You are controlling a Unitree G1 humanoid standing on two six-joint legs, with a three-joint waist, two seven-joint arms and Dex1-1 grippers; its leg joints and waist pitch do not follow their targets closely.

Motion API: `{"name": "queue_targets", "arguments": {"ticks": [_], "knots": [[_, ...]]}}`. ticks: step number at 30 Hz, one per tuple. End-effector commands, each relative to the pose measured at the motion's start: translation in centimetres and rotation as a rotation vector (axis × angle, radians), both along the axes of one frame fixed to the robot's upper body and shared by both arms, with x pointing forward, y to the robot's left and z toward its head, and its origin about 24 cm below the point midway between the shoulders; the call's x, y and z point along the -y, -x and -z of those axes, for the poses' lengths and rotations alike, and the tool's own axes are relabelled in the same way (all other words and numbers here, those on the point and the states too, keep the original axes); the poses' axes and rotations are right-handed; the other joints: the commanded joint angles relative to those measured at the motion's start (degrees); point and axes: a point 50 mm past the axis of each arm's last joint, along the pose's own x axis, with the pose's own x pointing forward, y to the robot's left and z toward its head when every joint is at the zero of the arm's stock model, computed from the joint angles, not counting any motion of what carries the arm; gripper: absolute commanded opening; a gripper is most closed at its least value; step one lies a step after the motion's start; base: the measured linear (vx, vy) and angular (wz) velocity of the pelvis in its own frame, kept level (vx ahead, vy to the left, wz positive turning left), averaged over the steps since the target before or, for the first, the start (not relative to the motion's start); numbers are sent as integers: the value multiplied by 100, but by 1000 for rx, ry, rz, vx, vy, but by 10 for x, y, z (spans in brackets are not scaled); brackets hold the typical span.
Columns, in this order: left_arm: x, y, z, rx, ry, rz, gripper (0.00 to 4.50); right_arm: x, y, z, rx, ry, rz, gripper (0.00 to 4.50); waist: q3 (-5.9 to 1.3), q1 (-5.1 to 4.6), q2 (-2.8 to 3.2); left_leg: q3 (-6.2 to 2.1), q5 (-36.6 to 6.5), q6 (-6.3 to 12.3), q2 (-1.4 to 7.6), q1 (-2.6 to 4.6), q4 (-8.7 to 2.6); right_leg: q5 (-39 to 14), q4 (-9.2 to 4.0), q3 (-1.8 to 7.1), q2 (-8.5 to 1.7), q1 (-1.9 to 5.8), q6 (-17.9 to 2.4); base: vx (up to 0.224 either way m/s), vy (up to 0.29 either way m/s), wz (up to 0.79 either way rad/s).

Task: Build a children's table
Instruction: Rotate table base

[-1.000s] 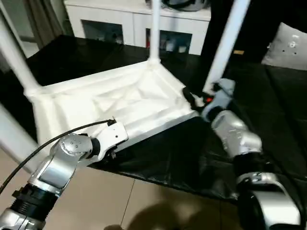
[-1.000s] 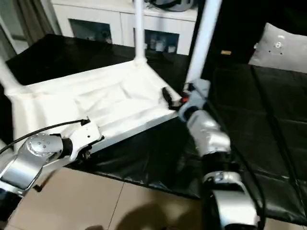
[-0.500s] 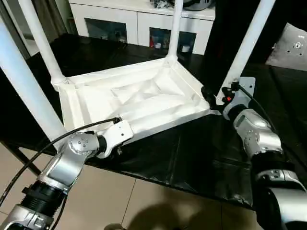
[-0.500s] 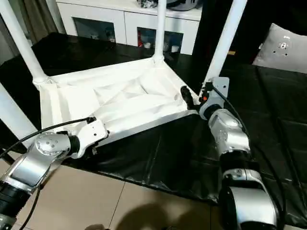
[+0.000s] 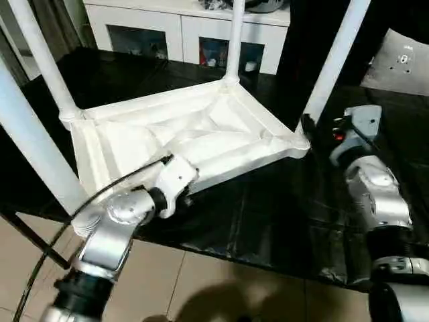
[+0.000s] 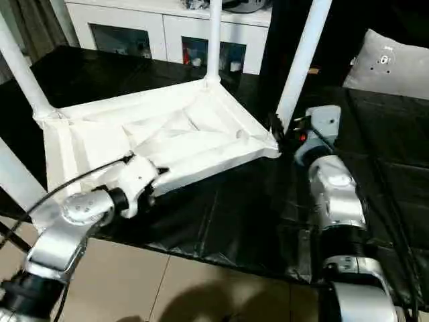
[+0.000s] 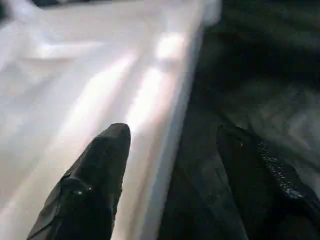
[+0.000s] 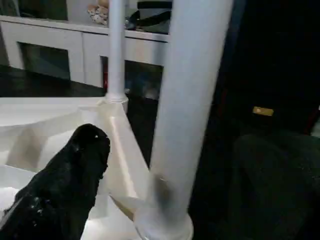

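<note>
The left gripper [image 7: 172,145] sits at the near long edge of the children's table [image 5: 201,137], jaws apart: one finger lies over the white rim, the other over the black-covered work table [image 5: 268,208]. Nothing is clamped. The children's table lies upside down on the work table, ribbed underside up, four legs standing. The right gripper [image 5: 310,126], jaws spread wide, sits beside the right near leg [image 5: 332,64]. A white cabinet [image 5: 188,33] stands beyond.

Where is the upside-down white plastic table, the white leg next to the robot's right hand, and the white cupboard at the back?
upside-down white plastic table [image 5: 201,137], left eye view, ribbed underside.
white tubular leg [image 5: 333,64], left eye view, mid-shaft.
white cupboard [image 6: 167,30], right eye view, front panel between the glass doors.
</note>
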Motion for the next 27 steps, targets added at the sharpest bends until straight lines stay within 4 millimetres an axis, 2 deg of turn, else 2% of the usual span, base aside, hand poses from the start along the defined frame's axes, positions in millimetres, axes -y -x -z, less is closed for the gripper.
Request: {"name": "queue_targets", "arguments": {"ticks": [1, 3, 5, 6, 9, 12, 15, 18, 19, 20, 22, 26, 27], "knots": [[-6, 3, 0, 2, 28, -86, 312, -1, -3, -1, -8, 25, -1, 450, -414, 12, -120, 92, -572, 386, -18, -105, -322, -1414, -393, 183, -285, 393, -790, 0, 0, 0], [-10, 9, 10, -14, -8, -134, 312, -3, -6, 4, -33, 33, 0, 450, -412, -20, -118, 85, -527, 423, -5, -134, -315, -1308, -377, 169, -285, 388, -849, 0, 0, 0], [-10, 13, 15, -20, -60, -104, 312, -3, -12, 4, -48, 63, 11, 450, -415, -38, -104, 87, -600, 462, -18, -120, -311, -1490, -396, 164, -270, 358, -805, 0, 0, 0], [-10, 13, 15, -20, -61, -104, 312, -3, -12, 4, -48, 63, 11, 450, -437, -19, -98, 93, -527, 472, -23, -114, -294, -1366, -377, 174, -262, 352, -800, 0, 0, 0], [-14, 12, 11, -12, -142, -66, 312, -2, -29, -11, -46, 85, 48, 450, -391, -23, -84, 87, -608, 473, 2, -110, -305, -1286, -358, 161, -265, 302, -959, 0, 0, 0], [-18, 11, 9, -2, -201, -44, 312, -6, -37, -17, -59, 103, 38, 450, -355, -18, -81, 82, -802, 411, -2, -100, -310, -1441, -356, 162, -268, 291, -944, 0, 0, 0], [-23, 6, 5, 21, -260, -29, 312, -8, -46, -24, -83, 126, 79, 450, -334, -22, -76, 88, -789, 362, -8, -104, -310, -1320, -346, 171, -271, 296, -983, 0, 0, 0], [-23, 2, 3, 22, -270, -22, 312, -9, -50, -27, -103, 148, 140, 450, -341, 3, -32, 85, -655, 299, -10, -100, -305, -914, -295, 182, -274, 307, -1114, 0, 0, 0], [-23, 1, 3, 21, -277, -17, 312, -9, -52, -27, -111, 157, 164, 450, -349, -1, -43, 91, -617, 304, -18, -97, -300, -812, -285, 179, -258, 308, -1154, 0, 0, 0], [-23, -1, 4, 18, -300, -1, 312, -10, -54, -29, -119, 152, 203, 450, -356, 6, -17, 93, -532, 322, -25, -105, -288, -473, -244, 184, -255, 317, -1273, 0, 0, 0], [-21, -2, 6, 15, -316, 9, 312, -10, -55, -32, -117, 127, 229, 450, -364, 9, -5, 90, -534, 337, -30, -114, -283, -402, -233, 175, -255, 325, -1309, 0, 0, 0], [-18, -4, 9, 7, -341, 27, 312, -4, -57, -36, -113, 108, 310, 450, -342, 15, -22, 94, -506, 379, -22, -133, -280, -331, -219, 177, -262, 330, -1320, 0, 0, 0], [-19, -4, 10, 9, -349, 25, 312, -2, -57, -38, -109, 97, 326, 450, -336, 6, -62, 102, -539, 391, -20, -137, -283, -373, -230, 177, -259, 330, -1309, 0, 0, 0]]}}
